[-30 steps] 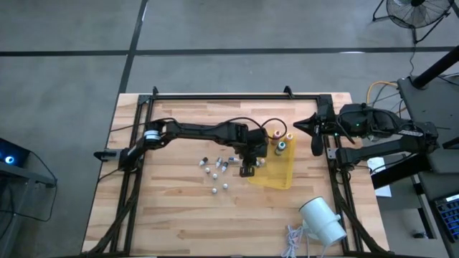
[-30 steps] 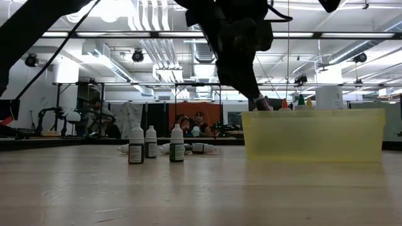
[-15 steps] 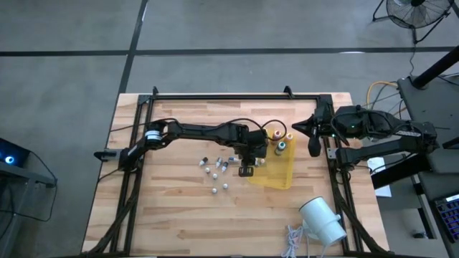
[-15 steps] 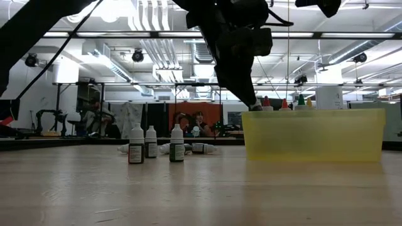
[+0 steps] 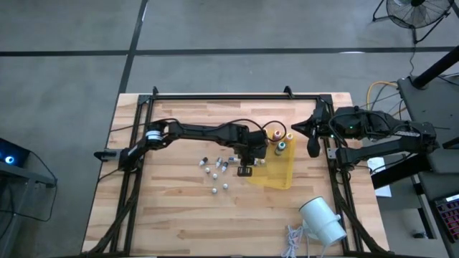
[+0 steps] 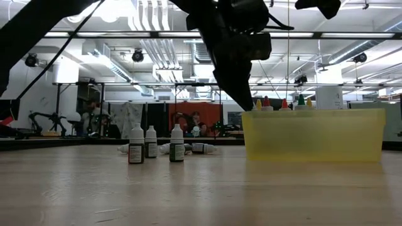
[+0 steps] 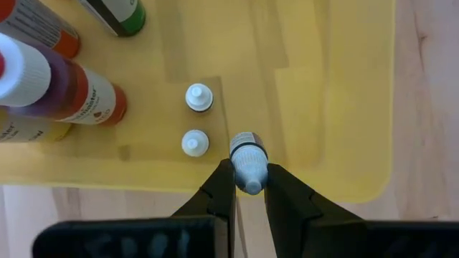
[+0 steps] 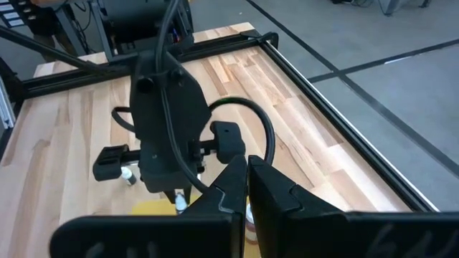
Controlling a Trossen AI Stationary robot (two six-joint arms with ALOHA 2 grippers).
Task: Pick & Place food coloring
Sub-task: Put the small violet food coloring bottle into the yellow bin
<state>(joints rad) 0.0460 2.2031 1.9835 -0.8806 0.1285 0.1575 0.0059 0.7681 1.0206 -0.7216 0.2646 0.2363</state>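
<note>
Compared with the frame one second earlier, the left arm has barely moved in the high view, and its gripper still hangs over the yellow tray's near-left edge; in the low view the dark wrist has dipped slightly and shifted left, exposing more bottle tops behind the tray wall. The right arm has barely moved.

Left gripper (image 7: pixel 247 188): fingers nearly closed, clamping a small white-capped vial (image 7: pixel 249 161) by its cap, held above the yellow tray (image 7: pixel 337 86). At left of centre in the left wrist view, two more small vials (image 7: pixel 199 97) stand upright inside the tray, just beside the held one; larger bottles, one with a red-orange label (image 7: pixel 68 89) and one green (image 7: pixel 118 14), stand at upper left of the same frame.

Loose vials (image 5: pixel 215 172) lie scattered on the wooden table (image 5: pixel 165 222) just left of the tray, at centre of the high view; three upright ones (image 6: pixel 152 143) show left of centre in the low view.

Right gripper (image 5: pixel 313 142): fingers fully closed, holding nothing, parked at the table's right edge.

A white cylinder (image 5: pixel 323 218) lies at lower right.
</note>
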